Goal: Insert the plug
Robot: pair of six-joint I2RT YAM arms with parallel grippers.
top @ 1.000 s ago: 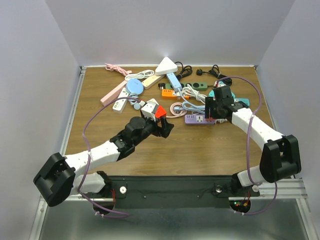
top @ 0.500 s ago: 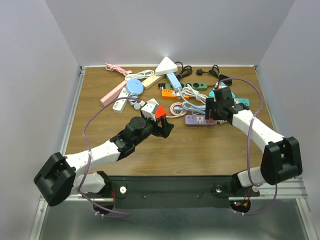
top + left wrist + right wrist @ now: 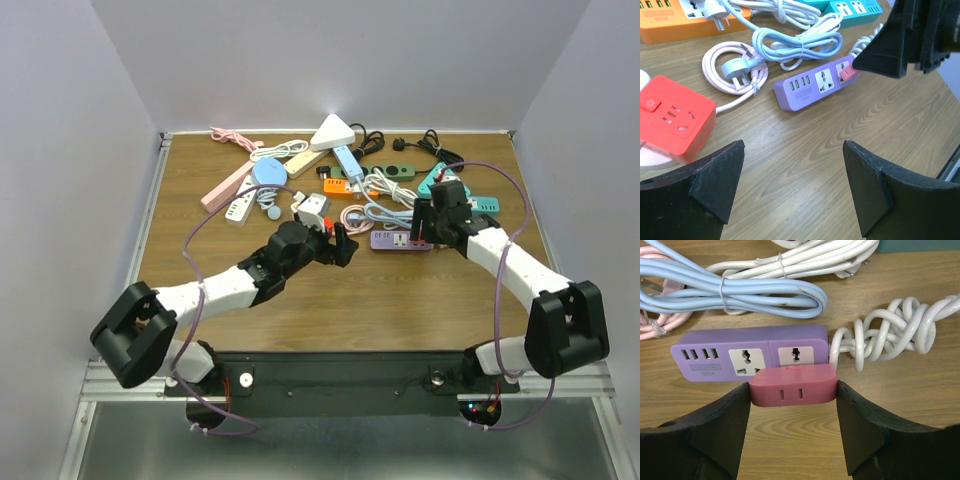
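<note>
My right gripper [image 3: 792, 392] is shut on a dark pink plug adapter [image 3: 792, 384], one finger on each end. It holds the plug just at the near edge of a purple power strip [image 3: 747, 356], below its two universal sockets. The strip lies flat on the wooden table, with its white cord [image 3: 890, 335] bunched to the right. In the top view the right gripper [image 3: 421, 230] is at the strip's [image 3: 392, 240] right end. My left gripper [image 3: 794, 155] is open and empty over bare wood, left of the strip [image 3: 812, 86]; it also shows in the top view [image 3: 340, 246].
A red and white cube socket [image 3: 675, 117] sits close to my left gripper's left finger. Coiled pink [image 3: 732, 72], light blue [image 3: 740, 290] and white cables lie just behind the purple strip. Orange [image 3: 670, 17] and teal [image 3: 852, 7] strips and more adapters crowd the far half of the table [image 3: 400, 300].
My left arm has moved slightly forward and right, still close to the red cube. My right gripper has shifted slightly with the pink plug held.
</note>
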